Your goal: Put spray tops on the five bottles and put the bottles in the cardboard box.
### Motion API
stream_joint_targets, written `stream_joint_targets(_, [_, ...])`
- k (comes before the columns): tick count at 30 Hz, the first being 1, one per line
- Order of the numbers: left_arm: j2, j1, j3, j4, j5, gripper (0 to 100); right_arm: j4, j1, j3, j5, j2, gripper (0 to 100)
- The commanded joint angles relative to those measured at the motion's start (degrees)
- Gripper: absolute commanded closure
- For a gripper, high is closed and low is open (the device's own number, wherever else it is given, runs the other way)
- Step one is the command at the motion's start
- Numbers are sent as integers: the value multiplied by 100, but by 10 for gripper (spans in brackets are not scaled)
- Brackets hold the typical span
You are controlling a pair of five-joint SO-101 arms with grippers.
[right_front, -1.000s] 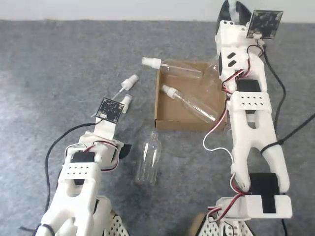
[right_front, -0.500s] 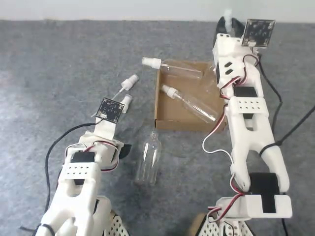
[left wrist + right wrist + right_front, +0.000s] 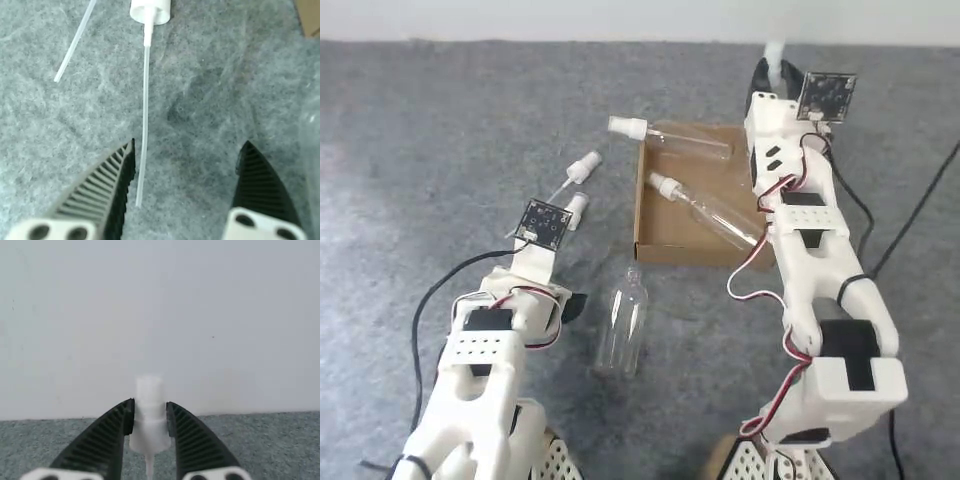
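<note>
Two capped: slanted bottle (image 3: 705, 210) lies inside the cardboard box (image 3: 665, 238); far bottle (image 3: 685, 140) rests across its left rim.
Open bottle (image 3: 622, 320): on the tabletop, just before the box's near wall.
Right gripper (image 3: 150, 404): beyond the box's far side, fingers pinching a spray top (image 3: 150, 390).
Left gripper (image 3: 189, 145): left of the box, fingers spread over a loose top (image 3: 150, 7) and its tube.

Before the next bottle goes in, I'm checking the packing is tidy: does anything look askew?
Yes. The far bottle lies over the left wall of the cardboard box, with its spray top sticking out beyond the box instead of inside. The other boxed bottle lies diagonally but fully inside.
</note>
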Motion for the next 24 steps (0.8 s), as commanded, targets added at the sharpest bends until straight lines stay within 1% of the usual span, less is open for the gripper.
stream_joint_targets(1, [-185, 18, -22, 53, -62, 694, -163, 22, -35, -53, -40, 992])
stream_joint_targets(3, [-185, 18, -22, 44, -62, 694, -224, 75, 132, -62, -75, 992])
stream_joint_targets(6, [-185, 18, -22, 44, -62, 694, -708, 92, 563, -26, -84, 992])
stream_joint_targets(9, [-185, 18, -31, 44, -62, 694, -980, 75, 888, -18, -84, 992])
stream_joint_targets(21, [-185, 18, -31, 44, -62, 694, -980, 92, 941, -18, -40, 990])
stream_joint_targets(22, [-185, 18, -31, 44, -62, 694, -980, 92, 941, -18, -31, 979])
stream_joint_targets(24, [-185, 18, -31, 44, -62, 694, -971, 75, 941, -18, -31, 926])
